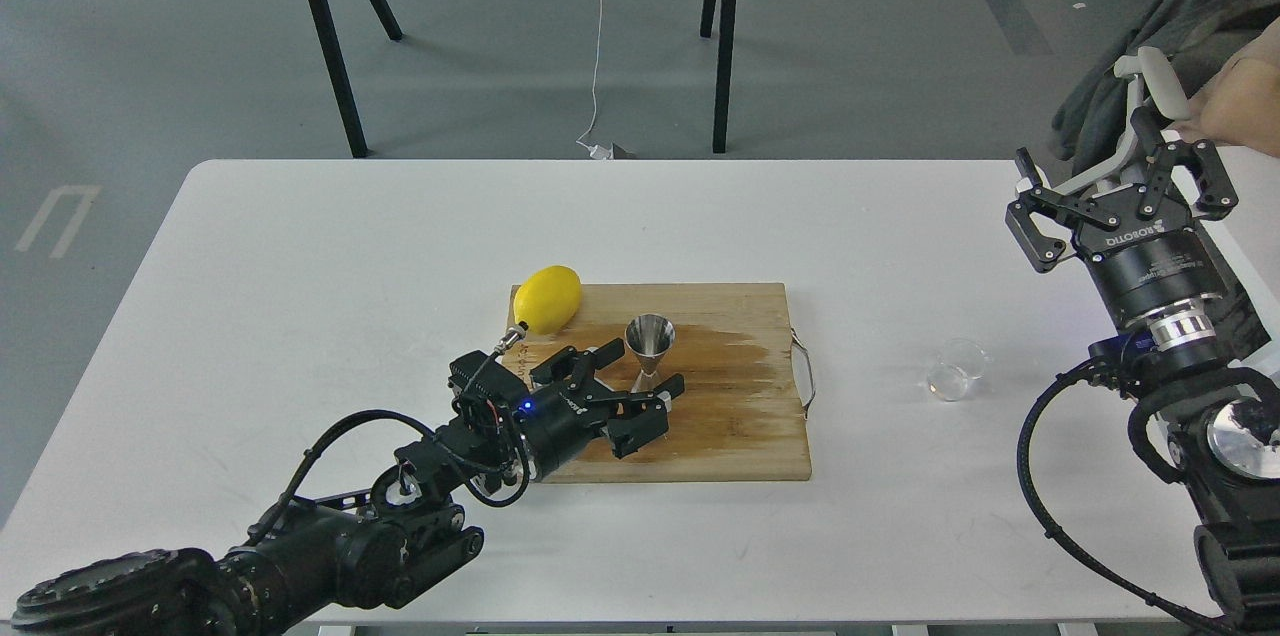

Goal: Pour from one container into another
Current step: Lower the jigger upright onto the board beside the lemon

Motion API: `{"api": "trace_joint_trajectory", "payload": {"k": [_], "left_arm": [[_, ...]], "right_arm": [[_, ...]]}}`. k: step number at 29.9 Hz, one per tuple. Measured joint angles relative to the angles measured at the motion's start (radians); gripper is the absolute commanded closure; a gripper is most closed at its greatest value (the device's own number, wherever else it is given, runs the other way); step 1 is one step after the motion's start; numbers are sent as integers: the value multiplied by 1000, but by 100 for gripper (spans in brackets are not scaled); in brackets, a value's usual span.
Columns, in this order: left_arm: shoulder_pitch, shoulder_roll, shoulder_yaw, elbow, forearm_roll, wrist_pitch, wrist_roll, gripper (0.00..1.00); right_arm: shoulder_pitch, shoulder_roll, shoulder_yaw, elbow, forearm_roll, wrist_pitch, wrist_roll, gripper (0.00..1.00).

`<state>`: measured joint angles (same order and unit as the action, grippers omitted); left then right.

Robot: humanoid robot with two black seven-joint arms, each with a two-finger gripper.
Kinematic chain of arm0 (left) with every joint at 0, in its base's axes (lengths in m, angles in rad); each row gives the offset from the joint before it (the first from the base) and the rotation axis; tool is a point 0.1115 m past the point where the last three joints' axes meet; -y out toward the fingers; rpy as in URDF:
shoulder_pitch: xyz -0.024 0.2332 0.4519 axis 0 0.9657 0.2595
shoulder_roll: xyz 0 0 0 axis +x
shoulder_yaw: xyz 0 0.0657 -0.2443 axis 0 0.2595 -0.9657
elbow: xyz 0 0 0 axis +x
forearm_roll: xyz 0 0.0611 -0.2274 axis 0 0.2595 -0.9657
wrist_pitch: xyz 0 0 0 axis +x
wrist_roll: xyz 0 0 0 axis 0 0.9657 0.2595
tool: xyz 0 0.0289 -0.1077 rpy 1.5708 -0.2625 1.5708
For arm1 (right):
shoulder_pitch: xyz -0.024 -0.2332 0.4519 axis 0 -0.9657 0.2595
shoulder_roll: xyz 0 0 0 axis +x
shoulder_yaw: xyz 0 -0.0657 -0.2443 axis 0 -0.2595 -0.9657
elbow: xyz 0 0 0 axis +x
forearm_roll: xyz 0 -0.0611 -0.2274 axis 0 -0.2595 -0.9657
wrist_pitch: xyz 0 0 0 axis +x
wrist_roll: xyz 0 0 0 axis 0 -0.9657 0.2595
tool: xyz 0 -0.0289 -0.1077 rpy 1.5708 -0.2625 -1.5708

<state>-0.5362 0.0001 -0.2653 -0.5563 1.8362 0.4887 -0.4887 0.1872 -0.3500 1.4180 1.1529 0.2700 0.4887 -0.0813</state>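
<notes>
The steel jigger (649, 344) stands upright on the wooden cutting board (730, 426), a little right of the lemon. My left gripper (643, 369) lies low over the board with its jaws spread open. The jigger's foot stands between the fingertips, and I cannot tell whether they touch it. The small clear glass cup (955, 370) sits alone on the white table, right of the board. My right gripper (1122, 184) hangs open high at the right edge, well above and behind the cup, holding nothing.
A yellow lemon (548, 298) rests at the board's back left corner. A dark wet patch covers the board's middle. The board has a wire handle (806, 374) on its right side. A person's hand (1240, 101) and a white handle show behind my right gripper.
</notes>
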Motion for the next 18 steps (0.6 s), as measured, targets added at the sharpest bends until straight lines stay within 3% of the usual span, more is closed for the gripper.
{"api": "trace_joint_trajectory", "payload": {"k": [18], "left_arm": [[43, 0, -10, -40, -5, 0, 0, 1]], "right_arm": [[-3, 0, -5, 2, 0, 0, 0, 1]]}}
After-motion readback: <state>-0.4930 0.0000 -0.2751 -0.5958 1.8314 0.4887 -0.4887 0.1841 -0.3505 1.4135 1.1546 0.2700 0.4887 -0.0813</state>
